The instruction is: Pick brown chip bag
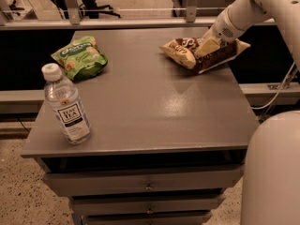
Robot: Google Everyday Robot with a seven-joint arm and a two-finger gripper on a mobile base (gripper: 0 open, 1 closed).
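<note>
The brown bag [183, 50] is parked at the far right corner of the table [154, 111], with the gripper [208, 45] set down right on its middle. Whether anything's actually clamped can't be told tbh. The grasp step looks to be in hand. Next, a firm hold needs to be secured, then a clean lift is called for.

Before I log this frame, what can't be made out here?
- Camera view: the pincer, on the brown chip bag at upper right, covers part of its lettering.
- Arm: cut off by the top and right edges.
- Water bottle: the label's fine print is too small to read.
</note>
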